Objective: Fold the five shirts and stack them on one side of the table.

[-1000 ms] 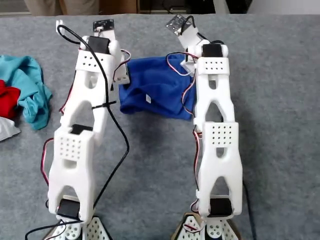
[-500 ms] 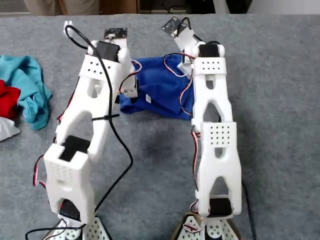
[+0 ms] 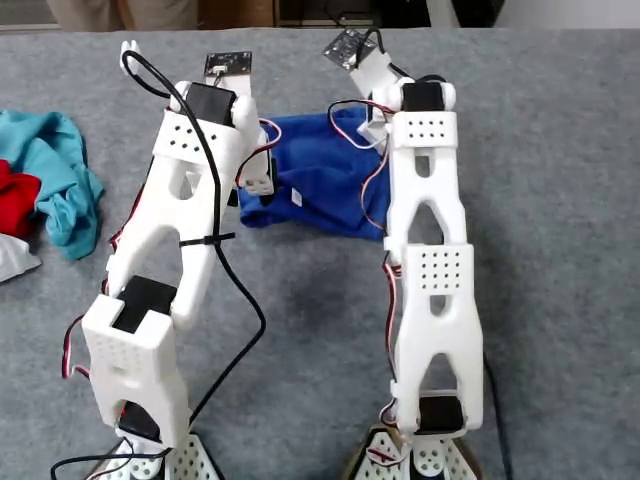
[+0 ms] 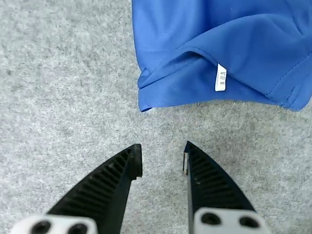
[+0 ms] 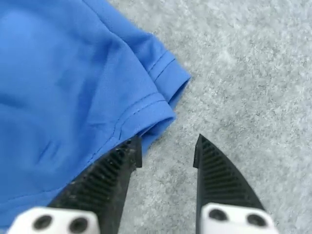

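Blue shirt (image 3: 320, 185) bunched, part-folded, mid-surface (image 3: 560, 150) between arms; left hand (image 4: 162, 153) parted, empty, just short of corner by label (image 4: 220, 78), likely lined up to pinch hem; right hand (image 5: 168, 146) parted, empty, beside sleeve hem; teal shirt (image 3: 55, 180), red shirt (image 3: 15, 190) heaped well apart, unfolded.

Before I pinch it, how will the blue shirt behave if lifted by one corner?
The blue shirt will likely sag and unfold: its layers lie in soft creases. Probably light; the hem looks thin. It may drag on the fuzzy table.
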{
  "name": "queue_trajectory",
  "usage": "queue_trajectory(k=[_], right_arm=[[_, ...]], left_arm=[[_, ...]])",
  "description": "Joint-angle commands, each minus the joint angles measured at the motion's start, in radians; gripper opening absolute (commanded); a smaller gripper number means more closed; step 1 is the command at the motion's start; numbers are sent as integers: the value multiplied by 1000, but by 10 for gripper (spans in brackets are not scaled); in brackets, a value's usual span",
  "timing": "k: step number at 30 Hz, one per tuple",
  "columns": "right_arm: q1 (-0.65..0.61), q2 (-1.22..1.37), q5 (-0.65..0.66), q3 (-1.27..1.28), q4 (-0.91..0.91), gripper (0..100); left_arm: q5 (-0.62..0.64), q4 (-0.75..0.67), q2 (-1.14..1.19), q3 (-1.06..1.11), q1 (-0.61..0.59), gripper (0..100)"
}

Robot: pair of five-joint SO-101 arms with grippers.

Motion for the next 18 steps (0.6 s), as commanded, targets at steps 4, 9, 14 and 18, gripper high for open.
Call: queue_trajectory(k=[4, 9, 14, 18], right_arm=[[-54, -4, 9, -47, 0, 196], [-56, 35, 9, -53, -29, 196], [-54, 73, 12, -54, -61, 196], [-54, 87, 8, -50, -97, 194]], left_arm=[[-2, 12, -58, -5, 0, 153], [-2, 12, -58, -5, 0, 153], [-3, 12, -58, -5, -2, 153], [-5, 12, -58, -5, -2, 153]])
